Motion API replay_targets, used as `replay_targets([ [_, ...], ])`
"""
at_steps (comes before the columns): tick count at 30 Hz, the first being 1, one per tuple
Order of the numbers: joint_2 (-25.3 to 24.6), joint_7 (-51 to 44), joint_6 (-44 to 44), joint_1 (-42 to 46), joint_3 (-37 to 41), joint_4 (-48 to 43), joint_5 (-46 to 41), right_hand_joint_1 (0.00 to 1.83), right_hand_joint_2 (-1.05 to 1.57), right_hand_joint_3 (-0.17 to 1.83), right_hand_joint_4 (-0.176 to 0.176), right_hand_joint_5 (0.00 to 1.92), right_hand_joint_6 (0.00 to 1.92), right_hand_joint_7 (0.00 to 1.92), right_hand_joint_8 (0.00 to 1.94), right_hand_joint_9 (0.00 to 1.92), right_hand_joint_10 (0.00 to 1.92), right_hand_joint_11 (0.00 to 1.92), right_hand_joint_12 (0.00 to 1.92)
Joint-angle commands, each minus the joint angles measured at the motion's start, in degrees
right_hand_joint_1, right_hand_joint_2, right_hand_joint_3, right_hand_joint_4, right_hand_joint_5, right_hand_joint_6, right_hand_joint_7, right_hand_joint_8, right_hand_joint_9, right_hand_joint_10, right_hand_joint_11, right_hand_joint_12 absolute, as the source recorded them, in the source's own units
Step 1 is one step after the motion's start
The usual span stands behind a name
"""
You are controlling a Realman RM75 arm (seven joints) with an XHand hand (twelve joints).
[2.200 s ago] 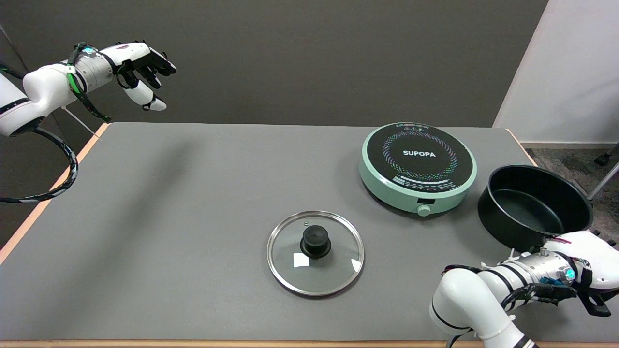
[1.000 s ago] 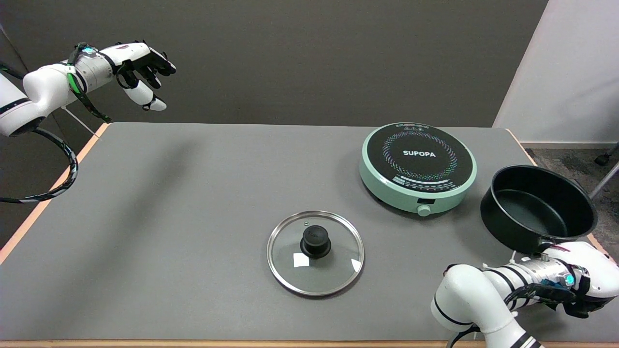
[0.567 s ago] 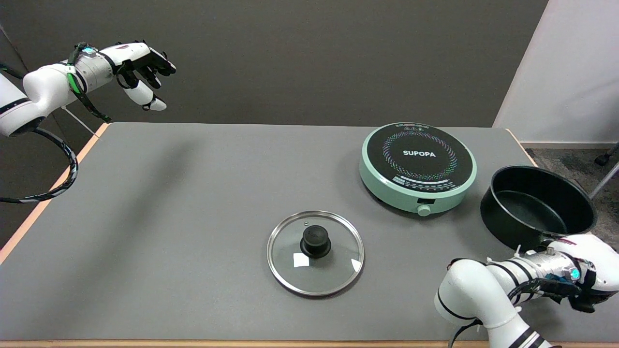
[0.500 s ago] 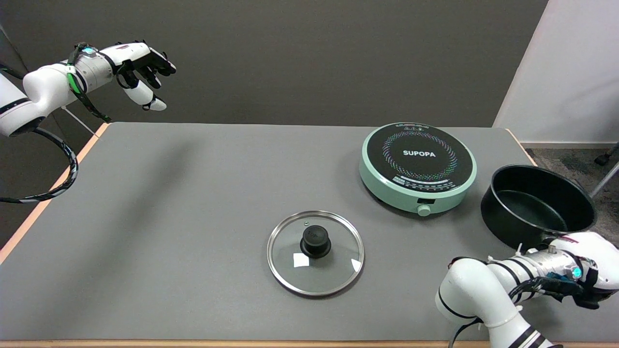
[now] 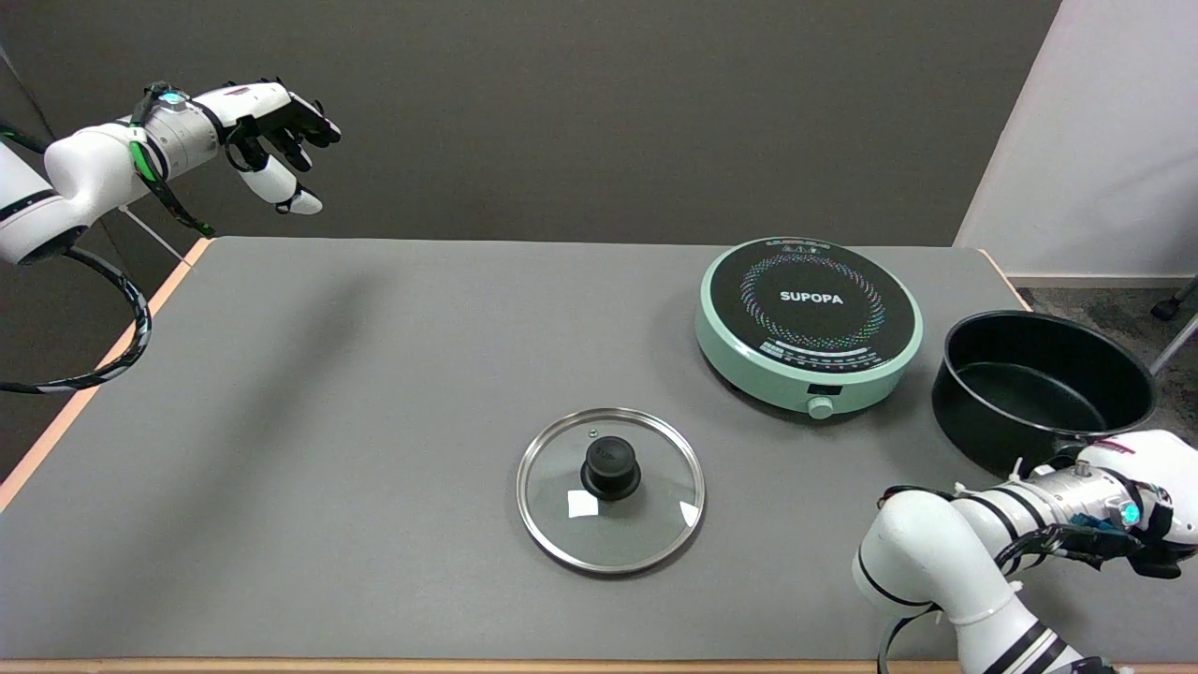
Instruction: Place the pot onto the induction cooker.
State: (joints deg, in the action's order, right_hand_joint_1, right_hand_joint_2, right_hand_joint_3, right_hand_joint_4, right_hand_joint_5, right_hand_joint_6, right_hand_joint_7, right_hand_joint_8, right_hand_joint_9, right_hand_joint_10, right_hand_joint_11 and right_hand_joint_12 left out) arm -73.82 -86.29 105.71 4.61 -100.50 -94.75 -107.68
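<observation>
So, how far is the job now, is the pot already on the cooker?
Not yet. The black pot is at the table's right edge, beside the green induction cooker, whose top is bare. In hand: the right hand is at the pot's near side, apparently on its handle, though the grip is hidden. Left: carrying the pot onto the cooker. The glass lid lies apart.

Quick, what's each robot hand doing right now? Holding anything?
Right hand: at the near rim of the pot, fingers hidden, so a grip cannot be told.
Left hand: up in the air, holding nothing.
</observation>
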Motion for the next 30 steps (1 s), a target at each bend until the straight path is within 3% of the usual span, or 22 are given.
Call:
replay_targets([
  [1,1.4,1.6,-0.1,-0.2,-0.2,-0.3,-1.3,1.07,1.29,0.73,-0.116,1.52,1.52,1.52,1.52,1.52,1.52,1.52,1.52],
  [16,4.3,10.3,-0.1,1.9,-0.6,0.0,-3.0,1.04,1.35,0.74,-0.116,1.53,1.53,1.53,1.53,1.53,1.53,1.53,1.53],
  [18,4.5,12.3,-0.1,3.0,-0.3,0.0,-3.0,1.06,1.35,0.74,-0.098,1.53,1.53,1.53,1.53,1.53,1.53,1.53,1.53],
  [23,5.1,17.5,-0.1,5.8,0.8,-0.1,-3.1,1.06,1.37,0.73,-0.098,1.54,1.54,1.54,1.54,1.54,1.54,1.54,1.54],
  [30,8.7,22.4,-0.2,9.1,0.9,-2.1,-3.5,1.05,1.38,0.72,-0.097,1.55,1.55,1.55,1.55,1.55,1.55,1.55,1.55],
])
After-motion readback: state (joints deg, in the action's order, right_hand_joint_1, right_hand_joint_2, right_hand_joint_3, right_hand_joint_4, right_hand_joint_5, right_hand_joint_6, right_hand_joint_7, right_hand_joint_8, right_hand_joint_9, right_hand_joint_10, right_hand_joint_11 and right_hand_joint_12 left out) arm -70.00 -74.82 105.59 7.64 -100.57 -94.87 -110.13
